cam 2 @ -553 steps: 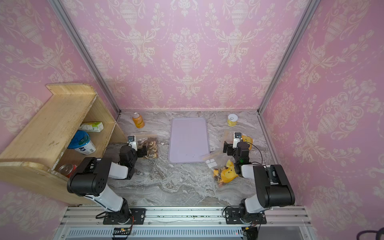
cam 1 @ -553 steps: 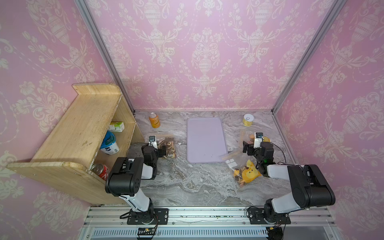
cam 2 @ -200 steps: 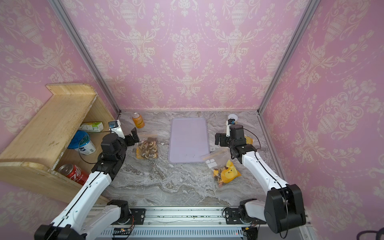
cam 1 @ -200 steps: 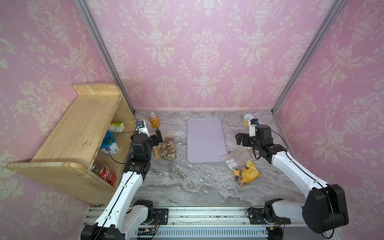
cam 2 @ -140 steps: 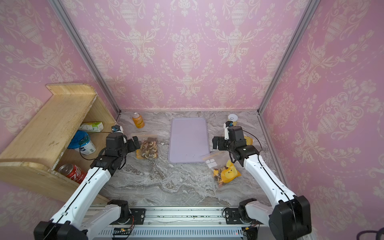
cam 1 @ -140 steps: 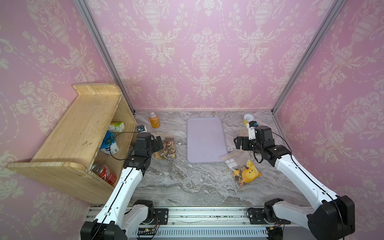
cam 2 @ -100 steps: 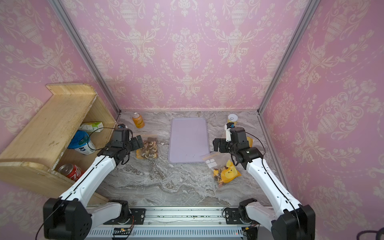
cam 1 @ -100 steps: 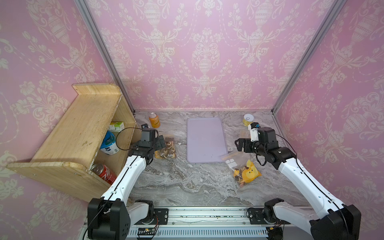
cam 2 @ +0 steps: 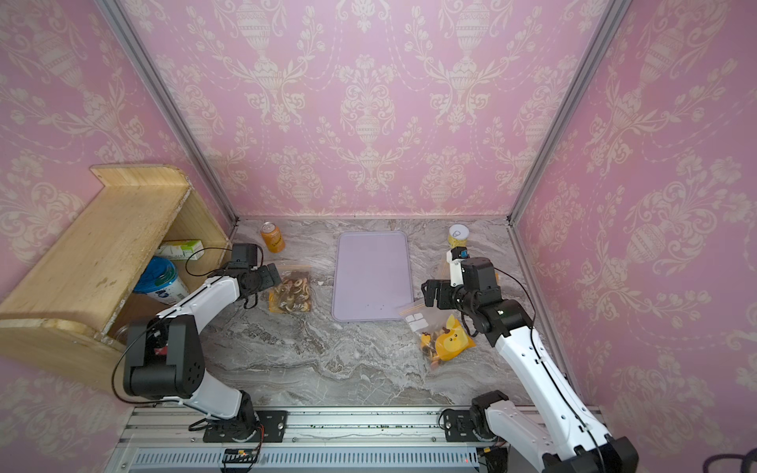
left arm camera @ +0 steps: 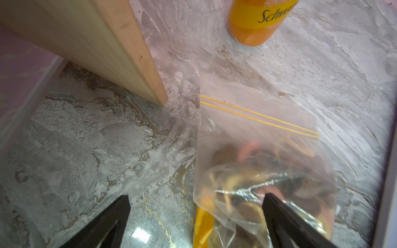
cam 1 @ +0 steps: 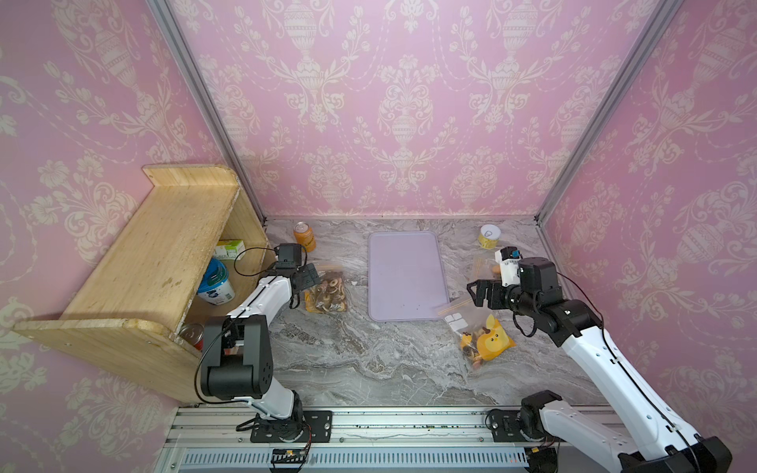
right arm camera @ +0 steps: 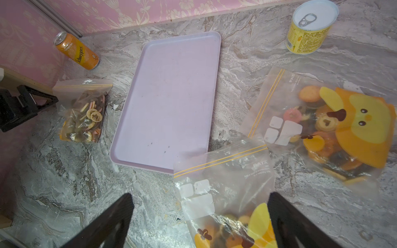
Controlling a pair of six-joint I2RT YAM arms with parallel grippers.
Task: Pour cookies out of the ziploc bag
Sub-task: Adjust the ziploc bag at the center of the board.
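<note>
Holding cookies (cam 1: 327,293), one zip bag (cam 1: 329,270) lay beside the shelf (cam 1: 164,245) on the worktop (cam 1: 368,360); two more bags (right arm camera: 223,171) lay by the right edge of the tray (cam 1: 403,274). Left gripper (cam 1: 309,278) and right gripper (cam 1: 477,293) gaped wide, gripping nothing.

Top views bright, evenly lit from above. Shadows on table (cam 1: 368,360) soft and faint, darkest inside wooden shelf (cam 1: 155,254). Wide-angle bend: wall posts lean outward toward edges.

Left wrist view soft: cookies (left arm camera: 247,154) in ziploc bag (left arm camera: 257,120) smeared, out of focus; white glare on plastic folds.

Right wrist view sharp mid-frame; fingers (right arm camera: 111,221) of right end effector (right arm camera: 200,195) blurred, duck-print bag (right arm camera: 343,133) stretched at edge.
</note>
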